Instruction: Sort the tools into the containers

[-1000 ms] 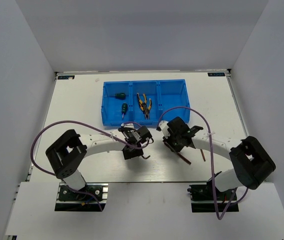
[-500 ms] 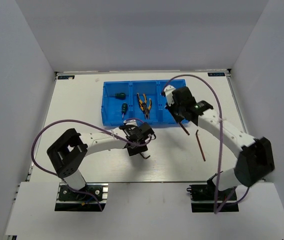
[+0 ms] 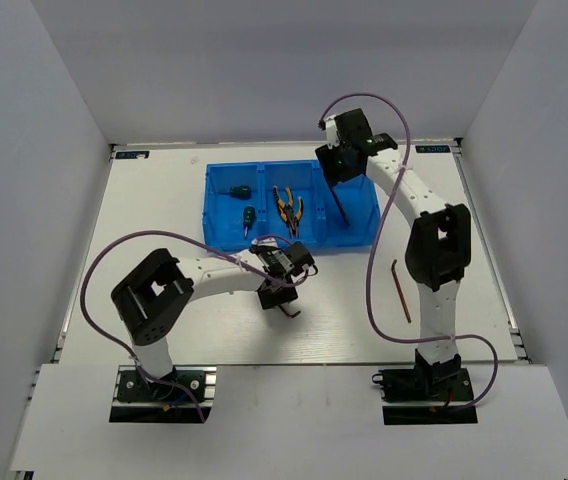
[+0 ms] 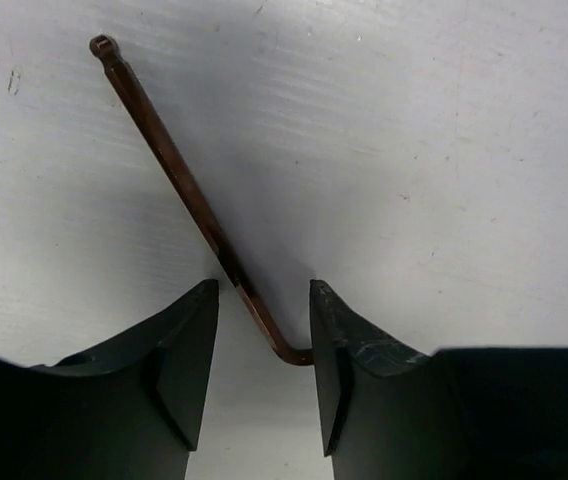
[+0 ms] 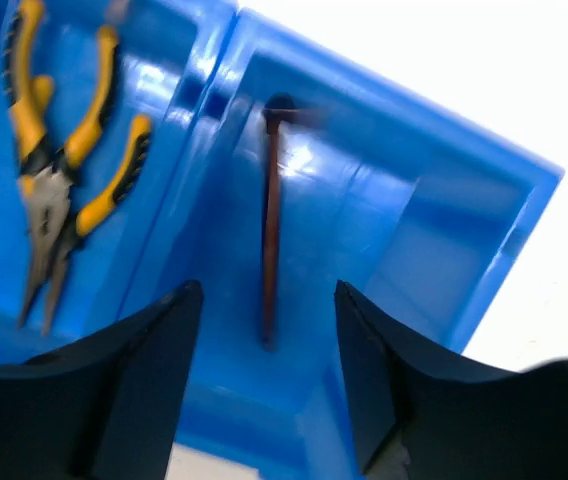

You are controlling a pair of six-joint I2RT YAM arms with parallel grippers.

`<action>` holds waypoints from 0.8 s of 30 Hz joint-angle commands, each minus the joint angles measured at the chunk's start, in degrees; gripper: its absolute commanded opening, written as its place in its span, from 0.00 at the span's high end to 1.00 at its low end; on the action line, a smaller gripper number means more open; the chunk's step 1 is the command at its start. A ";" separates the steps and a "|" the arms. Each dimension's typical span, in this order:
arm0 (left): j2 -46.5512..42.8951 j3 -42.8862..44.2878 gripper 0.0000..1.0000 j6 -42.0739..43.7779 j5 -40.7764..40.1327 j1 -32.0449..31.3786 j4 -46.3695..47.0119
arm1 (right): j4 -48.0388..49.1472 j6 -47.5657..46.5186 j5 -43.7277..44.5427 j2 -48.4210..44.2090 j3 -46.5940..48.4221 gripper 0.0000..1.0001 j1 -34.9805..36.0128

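Observation:
The blue bin (image 3: 264, 238) holds two green screwdrivers (image 3: 245, 202) in its left compartment and yellow-handled pliers (image 3: 287, 210) in the middle one. My right gripper (image 3: 336, 178) hovers open over the right compartment. A brown hex key (image 5: 270, 230) sits there, apart from the right gripper (image 5: 267, 290); the pliers (image 5: 54, 190) show to its left. My left gripper (image 3: 276, 297) is low over a second hex key (image 4: 179, 180). The left gripper (image 4: 262, 290) is open astride the key, whose bent end touches the right finger (image 4: 349, 350). A third hex key (image 3: 401, 290) lies on the table at the right.
The bin wall (image 5: 214, 110) separates the middle and right compartments. White enclosure walls ring the white table (image 3: 164, 200). Purple cables loop off both arms.
My right arm swung from the near table up over the bin's right compartment with a hex key, then opened; the key is now free in the compartment. The left gripper shifted slightly over its key.

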 commanded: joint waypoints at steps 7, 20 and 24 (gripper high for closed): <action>5.26 4.49 0.57 -0.56 0.36 0.38 -3.54 | 1.12 5.57 -11.67 -16.85 -15.69 0.37 -4.38; 13.08 5.73 0.70 1.11 3.53 -0.15 -8.99 | 2.44 11.46 -20.81 -31.10 -32.24 0.37 -13.70; 13.09 4.06 0.75 1.64 4.14 -0.15 -7.94 | 2.62 12.07 -22.75 -32.85 -34.08 0.37 -14.93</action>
